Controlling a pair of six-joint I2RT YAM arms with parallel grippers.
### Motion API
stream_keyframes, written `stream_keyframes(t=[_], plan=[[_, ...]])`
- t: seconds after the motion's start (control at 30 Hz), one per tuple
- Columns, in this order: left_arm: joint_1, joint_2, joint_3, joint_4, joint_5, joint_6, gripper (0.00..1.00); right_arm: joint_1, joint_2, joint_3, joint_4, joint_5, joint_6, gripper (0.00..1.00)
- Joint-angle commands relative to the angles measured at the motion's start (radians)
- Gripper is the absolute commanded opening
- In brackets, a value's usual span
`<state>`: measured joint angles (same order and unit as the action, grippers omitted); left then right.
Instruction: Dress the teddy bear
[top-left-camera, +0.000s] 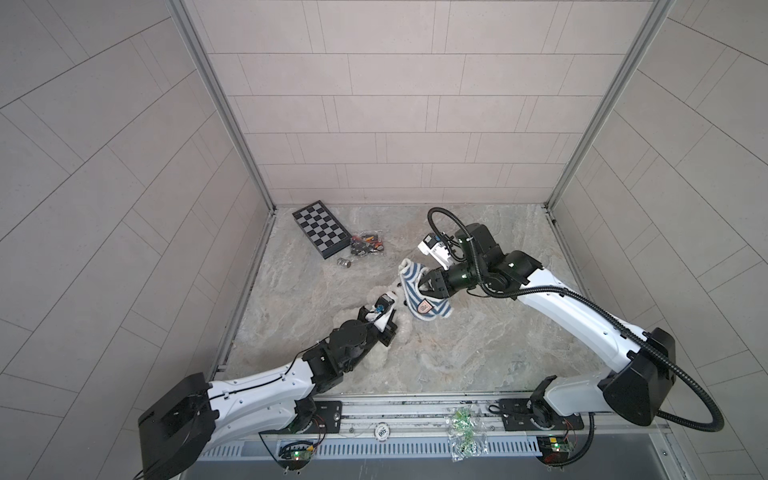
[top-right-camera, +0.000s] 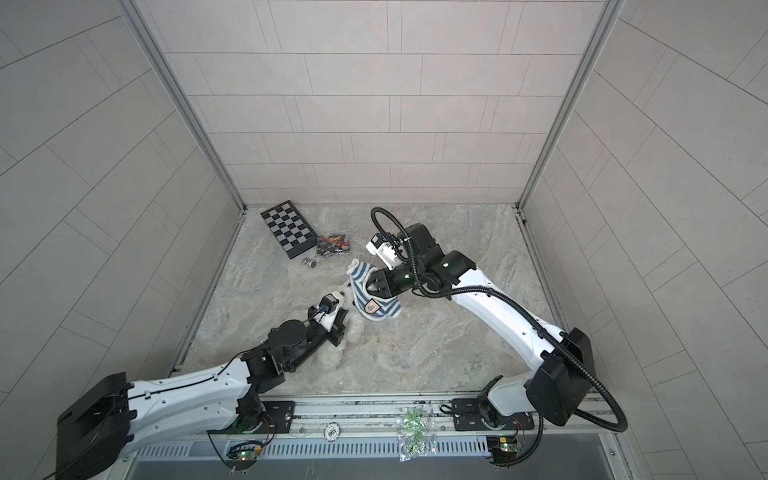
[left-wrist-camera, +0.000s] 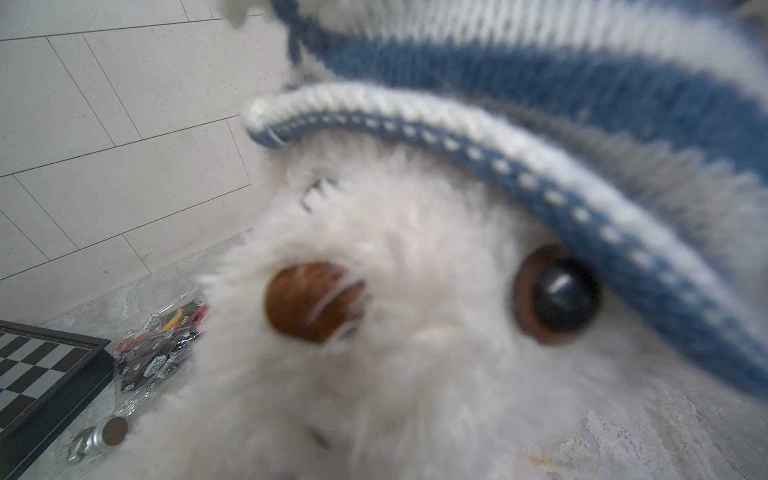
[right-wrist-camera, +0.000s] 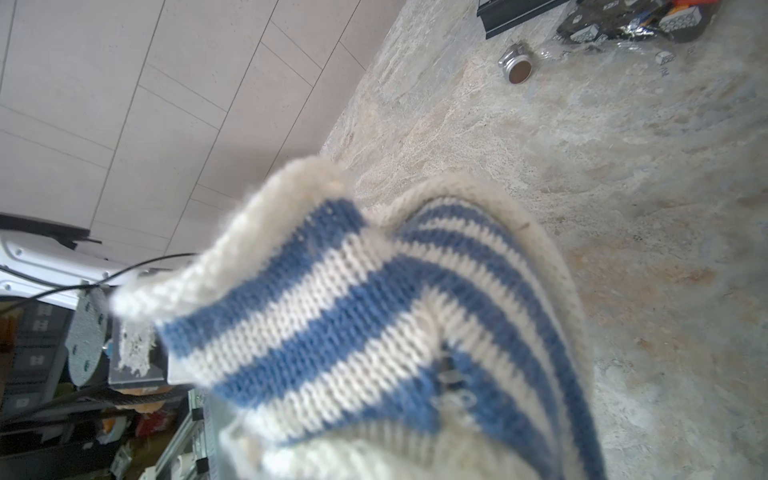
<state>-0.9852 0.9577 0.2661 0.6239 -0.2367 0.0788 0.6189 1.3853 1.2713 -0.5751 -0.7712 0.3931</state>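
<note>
Tight grips — left claw (top-left-camera: 390, 333) on teddy bear (left-wrist-camera: 436, 257), right claw (top-left-camera: 424, 286) on striped shirt (right-wrist-camera: 332, 332).

Left arm (top-left-camera: 257, 392) and right arm (top-left-camera: 573, 311): white shells, black joints.
Small dark screw holes dot the shells; a thin black wire (top-left-camera: 249, 381) lines the left, a ribbed black hose (top-left-camera: 706, 402) loops off the right.

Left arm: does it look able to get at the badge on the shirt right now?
Probably not as is: the left end effector is shut on the teddy bear, so it's occupied, though the badge on the striped knit shirt lies near, uncovered.
</note>
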Motion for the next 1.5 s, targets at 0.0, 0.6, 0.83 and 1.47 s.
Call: stream_keyframes(t=[0.0, 0.6, 0.83, 1.47], plan=[[-0.005, -0.004, 0.063, 0.097, 0.012, 0.0, 0.0, 0.012, -0.029, -0.006, -0.04, -0.002, -0.042, 0.04], [0.227, -0.167, 0.113, -0.264, 0.463, -0.53, 0.76, 0.013, -0.299, -0.166, 0.104, 0.331, -0.301, 0.0], [0.294, -0.152, 0.23, -0.268, 0.583, -0.78, 0.6, 0.085, -0.362, -0.218, 0.11, 0.418, -0.442, 0.0], [0.223, 0.007, 0.359, -0.225, 0.655, -0.86, 0.37, 0.156, -0.428, -0.313, 0.201, 0.439, -0.49, 0.0]])
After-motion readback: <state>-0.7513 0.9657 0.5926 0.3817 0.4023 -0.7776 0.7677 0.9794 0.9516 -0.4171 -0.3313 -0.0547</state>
